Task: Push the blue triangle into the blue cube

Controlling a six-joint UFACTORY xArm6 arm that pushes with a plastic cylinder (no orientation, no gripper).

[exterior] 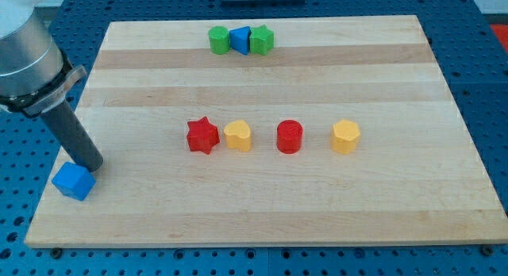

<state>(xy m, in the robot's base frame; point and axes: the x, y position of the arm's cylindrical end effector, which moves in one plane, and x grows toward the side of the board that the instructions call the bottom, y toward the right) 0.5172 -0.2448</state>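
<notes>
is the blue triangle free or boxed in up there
Boxed in: the blue triangle sits wedged between two green blocks at the view's top, touching both.

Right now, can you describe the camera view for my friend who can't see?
My tip touches the blue cube at the wooden board's bottom-left; the blue triangle sits top centre between two green blocks. Mid-board: red star, yellow block, red cylinder, yellow block.

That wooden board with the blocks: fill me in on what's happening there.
A single arm with a dark rod works the wooden board. My tip sits at the view's lower left, right against the blue cube. The blue triangle is far off at the view's top, wedged between two green blocks. In the middle a row runs red star, yellow block, red cylinder, yellow block. Triangle and cube are apart.
</notes>
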